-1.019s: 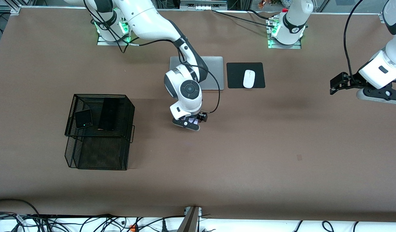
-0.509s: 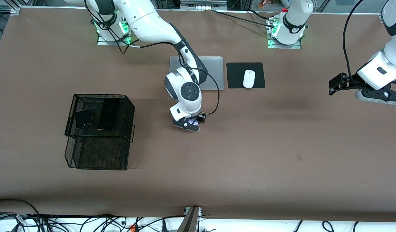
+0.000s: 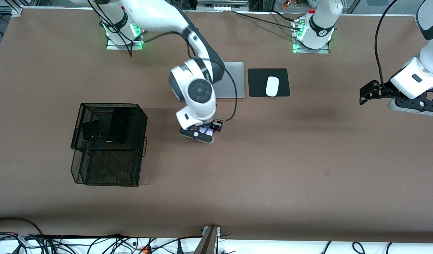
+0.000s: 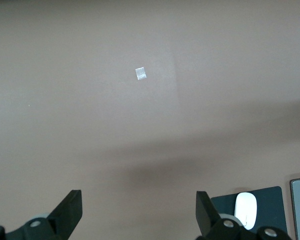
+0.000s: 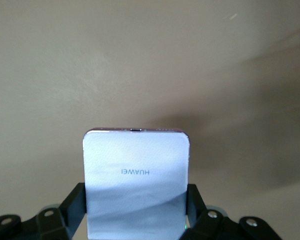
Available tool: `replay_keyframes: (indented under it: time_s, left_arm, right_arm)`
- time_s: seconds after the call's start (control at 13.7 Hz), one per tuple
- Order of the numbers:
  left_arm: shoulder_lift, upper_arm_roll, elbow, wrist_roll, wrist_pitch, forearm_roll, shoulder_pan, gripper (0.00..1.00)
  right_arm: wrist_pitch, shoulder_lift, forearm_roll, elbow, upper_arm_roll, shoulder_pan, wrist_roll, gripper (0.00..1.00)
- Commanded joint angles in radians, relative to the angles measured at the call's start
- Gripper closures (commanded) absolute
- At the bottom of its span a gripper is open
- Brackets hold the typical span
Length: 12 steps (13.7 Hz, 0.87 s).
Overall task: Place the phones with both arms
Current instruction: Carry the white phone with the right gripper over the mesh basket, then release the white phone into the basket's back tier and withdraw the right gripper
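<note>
The right end effector [image 3: 202, 133] holds the white phone [image 5: 136, 181] clamped by its two side edges, up over bare tabletop [image 3: 273, 169] between the mesh basket [image 3: 109, 143] and the laptop [image 3: 230, 80]. The step in hand looks like carrying this phone to the basket. To do it well, the phone should stay level with the grip firm on its edges, and travel high enough to pass over the basket's rim. It should come down on the open part of the upper tray, clear of the two phones lying there, and be let go only when low, so it does not drop or slide onto its neighbours.

The left end effector [image 3: 369, 92] waits over the tabletop at the left arm's end, its fingers [image 4: 67, 212] spread wide with nothing between them.

Counted: three phones. The white one is in the right grip; the small black phone [image 3: 91, 129] with a green dot and the long black phone [image 3: 119, 125] lie side by side on the basket's upper tray. There are two arms, one basket, one laptop, one mouse [image 3: 272, 86] on one black pad [image 3: 285, 76], and one small pale mark [image 4: 140, 73] on the tabletop.
</note>
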Motion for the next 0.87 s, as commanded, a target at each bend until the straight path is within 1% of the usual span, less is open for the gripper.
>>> replay_keyframes:
  time_s: [0.0,0.22,0.36,0.51,0.58,0.73,0.8]
  left_arm:
    - [0.013,0.007,0.028,0.003,-0.009,0.006,-0.009,0.00]
    - [0.015,0.007,0.034,0.003,-0.009,0.006,-0.011,0.00]
    - [0.015,0.007,0.034,0.003,-0.010,0.006,-0.011,0.00]
    - [0.015,0.007,0.035,0.003,-0.010,0.006,-0.011,0.00]
    - [0.015,0.007,0.035,0.003,-0.010,0.006,-0.011,0.00]
    - [0.015,0.007,0.035,0.002,-0.019,0.006,-0.011,0.00]
    - [0.015,0.006,0.037,0.002,-0.021,0.007,-0.011,0.00]
  right_arm:
    - [-0.134,-0.082,0.013,0.026,0.009,-0.076,-0.132,0.77]
    - [-0.224,-0.175,0.005,0.016,0.014,-0.191,-0.334,0.77]
    - [-0.282,-0.230,-0.011,-0.013,0.028,-0.300,-0.486,0.77]
    - [-0.290,-0.293,-0.050,-0.077,0.063,-0.404,-0.660,0.77]
    - [-0.284,-0.310,-0.089,-0.099,0.084,-0.458,-0.751,0.77]
    - [-0.239,-0.294,-0.149,-0.101,0.135,-0.570,-0.888,0.77]
    - [-0.183,-0.263,-0.150,-0.095,0.138,-0.608,-0.945,0.77]
